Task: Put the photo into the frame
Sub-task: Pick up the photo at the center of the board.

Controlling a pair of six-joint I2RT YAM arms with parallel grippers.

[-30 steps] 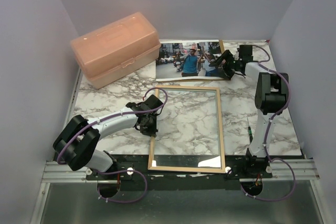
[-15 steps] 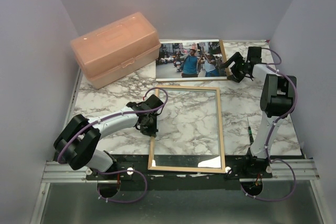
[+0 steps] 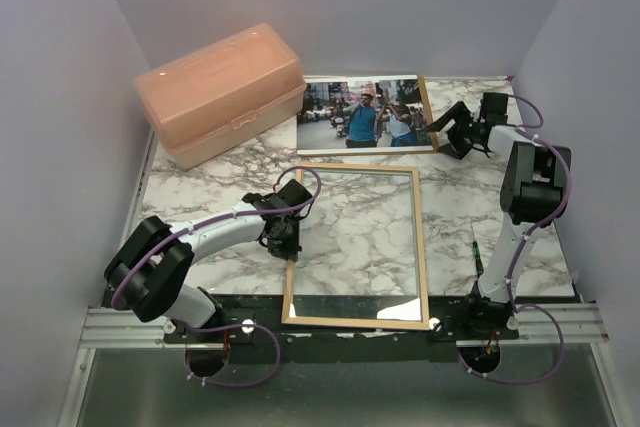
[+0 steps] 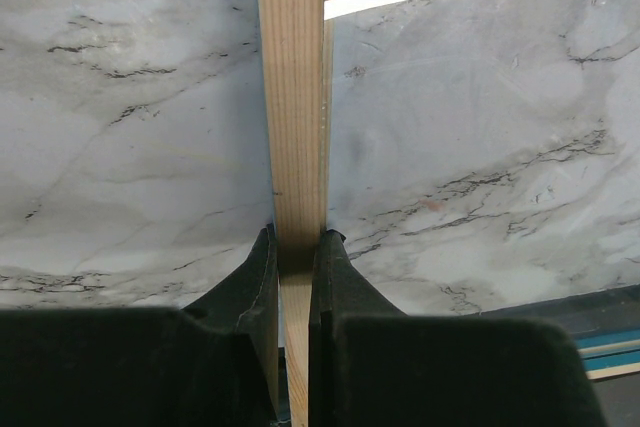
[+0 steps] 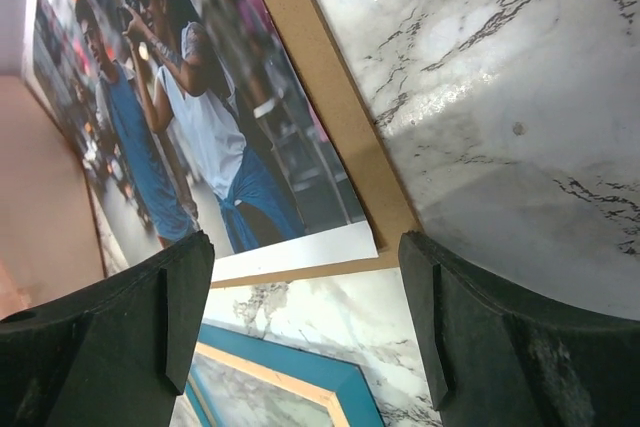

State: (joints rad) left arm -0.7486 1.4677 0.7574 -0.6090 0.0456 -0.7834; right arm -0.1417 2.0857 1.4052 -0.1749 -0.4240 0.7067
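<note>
The left gripper [image 4: 295, 245] is clamping the frame [image 4: 296, 87] by its left wooden rail. The frame is lying mid-desk, reaching the near edge. The right gripper [image 5: 300, 257] is hanging wide apart, empty, beside the photo [image 5: 200, 117], which is lying on a brown board [image 5: 330, 117] at the far edge. A pink box [image 3: 220, 92] is sitting far-left. Only the wrist views are showing the frame's blue.

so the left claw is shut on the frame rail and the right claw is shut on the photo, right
Not quite. The right claw is open, spread wide and gripping nothing; the photo lies flat beyond it, as the right wrist view shows. The left claw is indeed shut on the frame rail.
</note>
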